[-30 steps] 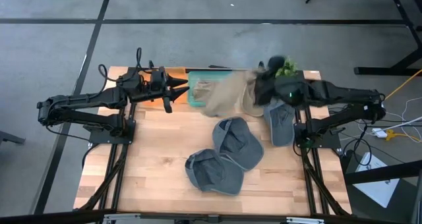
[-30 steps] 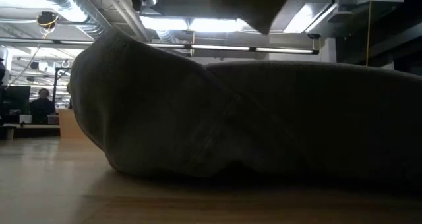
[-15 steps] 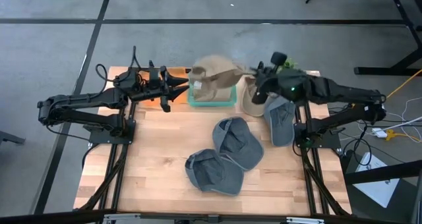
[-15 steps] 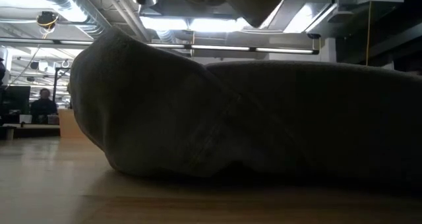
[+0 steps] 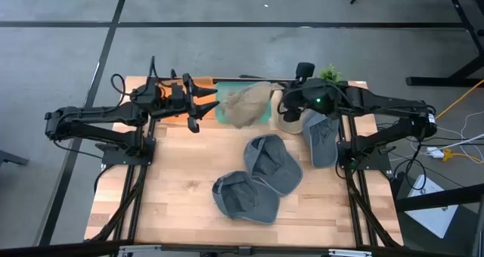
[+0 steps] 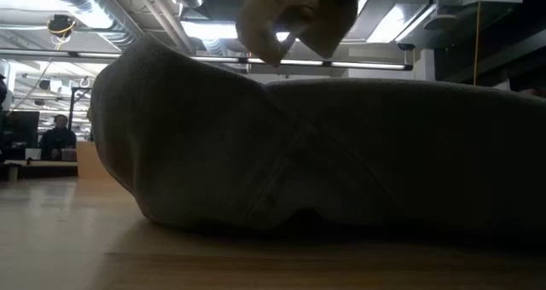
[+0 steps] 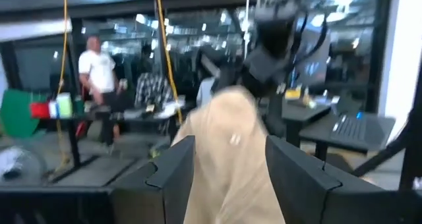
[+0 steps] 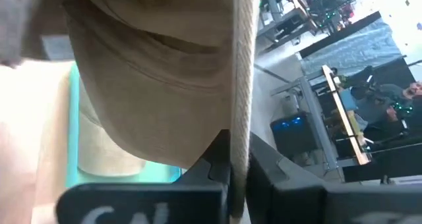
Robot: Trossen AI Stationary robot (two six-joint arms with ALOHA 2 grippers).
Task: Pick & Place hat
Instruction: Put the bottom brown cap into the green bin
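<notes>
The right gripper [image 5: 278, 100], at about 1 o'clock on the worktop [image 5: 181, 189], is pinching the brim of a tan hat [image 5: 246, 106]; in the right wrist view its fingers [image 8: 264, 168] are clamped on that thin brim edge. The hat is hanging over a teal tray [image 5: 224, 116] at 12 o'clock. The left gripper [image 5: 206, 106], at about 11 o'clock, is facing the hat with its fingers [image 7: 173, 168] standing apart on either side of the cloth, not yet closing on it.

Likely risks: the hold is on a narrow strip of brim, so the limp crown may swing or slip free; released off-centre, the hat may drape over the tray rim or fall onto the wood beside it. The left fingers may also snag the loose fabric.

Materials: the tan hat is soft woven cloth with a stiffer, stitched brim, folding under its own weight. Three grey hats [image 5: 266, 163] of similar cloth are lying rounded and slack from the centre toward 3 o'clock, and another tan hat [image 5: 288, 115] is lying beside the tray. The tray looks like rigid plastic; the worktop is smooth, pale planked wood.
</notes>
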